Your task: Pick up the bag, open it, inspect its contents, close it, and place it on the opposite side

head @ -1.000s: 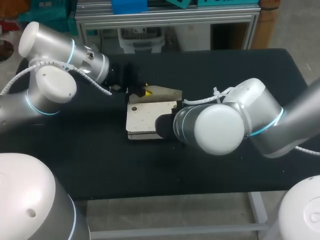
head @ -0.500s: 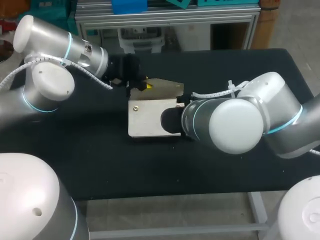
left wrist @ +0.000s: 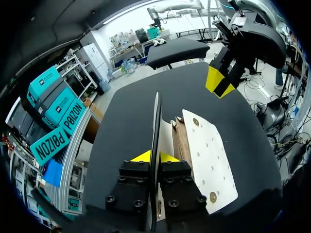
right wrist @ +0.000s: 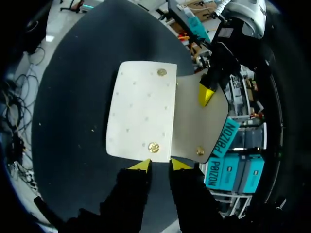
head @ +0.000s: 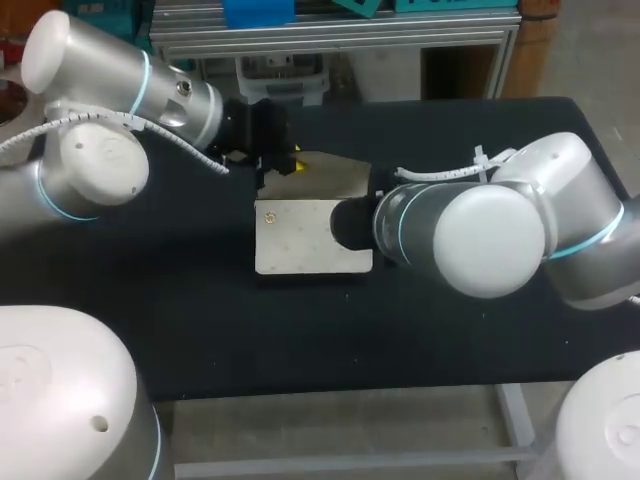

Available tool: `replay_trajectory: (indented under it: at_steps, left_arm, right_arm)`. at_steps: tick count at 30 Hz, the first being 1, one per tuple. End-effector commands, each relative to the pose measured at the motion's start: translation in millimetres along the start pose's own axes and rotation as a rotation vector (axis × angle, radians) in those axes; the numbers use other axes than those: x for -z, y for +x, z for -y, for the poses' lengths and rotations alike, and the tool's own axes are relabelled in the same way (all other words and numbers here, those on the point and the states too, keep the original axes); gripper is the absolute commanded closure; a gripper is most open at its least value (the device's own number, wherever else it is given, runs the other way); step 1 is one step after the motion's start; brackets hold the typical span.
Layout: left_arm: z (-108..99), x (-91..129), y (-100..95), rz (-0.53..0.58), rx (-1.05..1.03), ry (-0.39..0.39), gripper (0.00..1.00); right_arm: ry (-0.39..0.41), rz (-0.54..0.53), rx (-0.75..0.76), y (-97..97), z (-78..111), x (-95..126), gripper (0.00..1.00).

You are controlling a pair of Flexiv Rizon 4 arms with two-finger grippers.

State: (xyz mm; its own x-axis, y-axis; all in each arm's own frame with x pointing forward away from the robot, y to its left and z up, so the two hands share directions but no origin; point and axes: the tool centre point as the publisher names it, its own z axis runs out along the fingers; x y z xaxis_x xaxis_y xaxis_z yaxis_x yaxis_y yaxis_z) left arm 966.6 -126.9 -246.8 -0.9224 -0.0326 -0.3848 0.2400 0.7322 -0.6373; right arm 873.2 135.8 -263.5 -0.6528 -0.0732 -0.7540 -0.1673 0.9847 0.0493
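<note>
A cream bag is held up above the black table by my left gripper, its speckled front panel facing up. Its flap is folded back and stands raised at the far side. My left gripper is shut on the flap's thin edge, with the bag's body beside it. My right gripper is at the bag's right edge, open by a narrow gap, with that edge between its tips. In the head view its fingers are hidden under the wrist. The inside of the bag is not visible.
Bare black tabletop surrounds the bag on all sides. My right arm's big joint hangs low over the table to the right of the bag. The table's front edge runs close below.
My left gripper has risen and drawn the flap further up and back. My right arm has pulled back toward the right, and the bag now is held squarer.
</note>
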Motion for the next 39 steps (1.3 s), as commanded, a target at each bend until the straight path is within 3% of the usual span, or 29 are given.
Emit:
replay_trajectory:
  at_steps: [1,9,20,31,39]
  left_arm:
    - [1.3,2.4,1.2,0.004,0.000,-0.001,1.00]
    - [11.7,11.8,4.8,0.055,0.061,0.057,1.00]
    - [24.5,15.5,10.0,0.052,0.072,0.079,1.00]
    - [31.1,12.7,6.5,0.047,0.102,0.107,1.00]
    - [34.7,14.9,3.1,0.075,0.112,0.112,1.00]
  right_arm:
    - [-0.029,0.051,0.019,-2.8,7.8,5.8,1.00]
    - [-0.031,0.091,0.056,-26.8,0.6,2.0,1.00]
    - [-0.057,0.114,0.063,-41.3,-0.6,-19.0,1.00]
    - [-0.084,0.045,0.059,-37.4,-2.8,-55.5,1.00]
    - [-0.084,0.004,0.068,-25.4,-2.8,-61.9,1.00]
